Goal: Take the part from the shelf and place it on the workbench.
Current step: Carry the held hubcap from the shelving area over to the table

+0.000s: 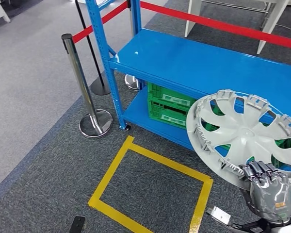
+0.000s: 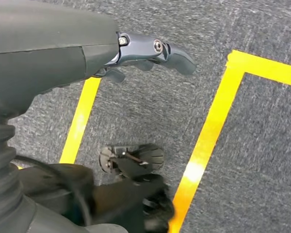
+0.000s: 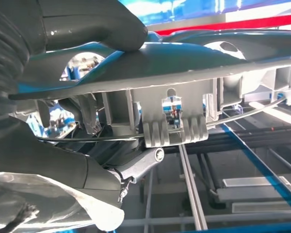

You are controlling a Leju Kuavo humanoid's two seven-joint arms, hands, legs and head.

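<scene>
A silver-grey wheel cover (image 1: 244,133) with curved spokes hangs in the air in front of the blue shelf (image 1: 195,63), tilted toward me. My right hand (image 1: 269,187) grips its lower rim from below. Up close in the right wrist view, the thumb (image 3: 100,22) presses on one face of the cover (image 3: 180,60) and the darker fingers (image 3: 137,165) sit under its clipped rim. My left hand (image 2: 144,51) hangs over the carpet with its fingers held bent and nothing in them.
A yellow tape rectangle (image 1: 151,189) marks the grey carpet before the shelf. Green crates (image 1: 168,104) sit on the lower shelf board. Chrome stanchions (image 1: 87,92) with red belts (image 1: 217,23) stand to the left and behind. A white workbench leg (image 1: 272,24) is at the back.
</scene>
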